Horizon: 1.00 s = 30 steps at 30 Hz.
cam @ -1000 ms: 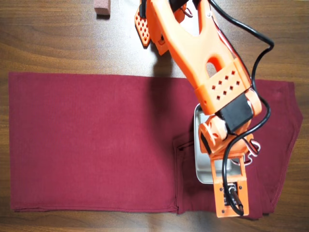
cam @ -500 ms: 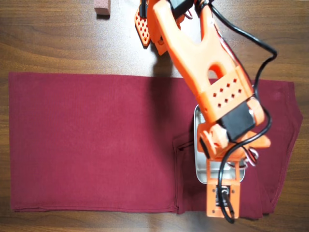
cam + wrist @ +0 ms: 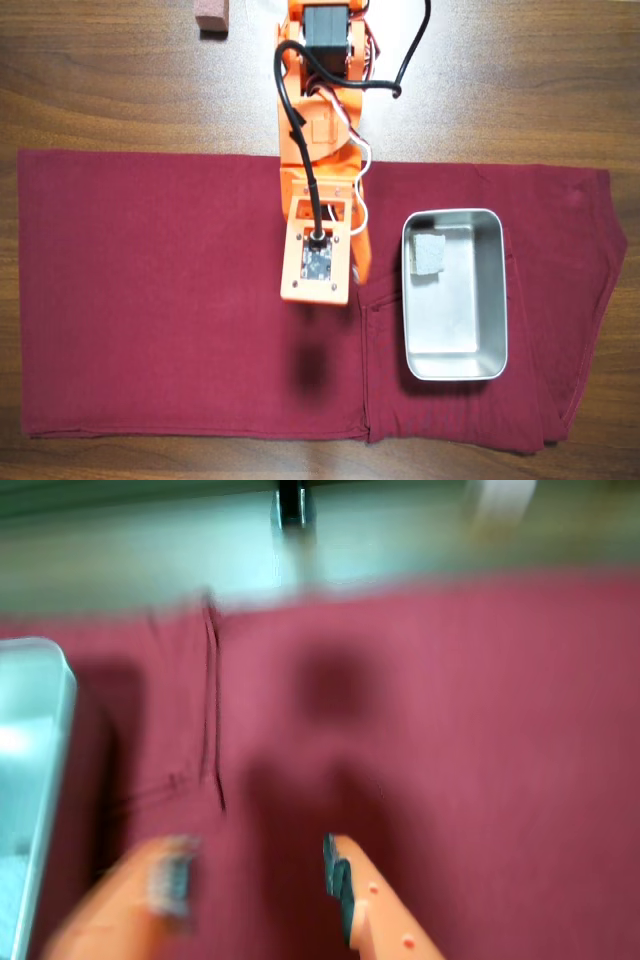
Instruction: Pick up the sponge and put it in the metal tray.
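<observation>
While the wrist view is motion-blurred, the end effector (image 3: 255, 880) reads as parted: two orange fingers (image 3: 360, 900) with a clear gap, nothing between them, only dark red cloth (image 3: 480, 730) under them.

Sponge (image 3: 429, 254) sits inside the metal tray (image 3: 455, 368), in the tray corner toward the desk's far edge and nearest the arm, lying flat on the tray bottom. No contact with the end effector.

Overhead: tray lies on the cloth (image 3: 150, 290) toward the desk's right edge. Arm (image 3: 318, 150) reaches from the far edge of the desk over the cloth's middle, just left of the tray and apart from it. End effector itself is hidden under the wrist block from above.

Wrist view: tray (image 3: 30, 740) shows at the left edge of frame, beside the left finger, not under the fingers. Sponge isn't identifiable there.

Pinkish-red block (image 3: 211, 15) sits on bare desk (image 3: 560, 90) at the far edge, left of the arm base, well apart from tray and sponge.
</observation>
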Available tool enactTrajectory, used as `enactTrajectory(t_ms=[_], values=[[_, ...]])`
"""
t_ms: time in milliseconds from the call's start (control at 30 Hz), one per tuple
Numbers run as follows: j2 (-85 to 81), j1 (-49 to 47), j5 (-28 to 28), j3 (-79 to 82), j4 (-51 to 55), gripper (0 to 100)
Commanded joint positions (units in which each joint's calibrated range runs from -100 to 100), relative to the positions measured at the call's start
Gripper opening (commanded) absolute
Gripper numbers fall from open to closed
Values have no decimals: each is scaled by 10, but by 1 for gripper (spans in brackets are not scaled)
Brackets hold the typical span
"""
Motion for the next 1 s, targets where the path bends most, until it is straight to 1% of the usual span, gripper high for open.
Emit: enactTrajectory(t_ms=[0, 33, 167, 233, 400, 467, 533, 600, 733, 967], values=[[-101, 14, -14, 48, 59, 4], [-112, 15, -20, 58, 76, 0], [-112, 24, -31, 110, 91, 0], [-112, 9, -49, 119, 131, 0], [-112, 12, -41, 172, 154, 0], [-112, 7, -38, 174, 200, 0], [-112, -3, -8, 174, 284, 0], [-112, -4, 1, 175, 332, 0], [-112, 7, -8, 175, 332, 0], [-112, 9, -8, 175, 332, 1]])
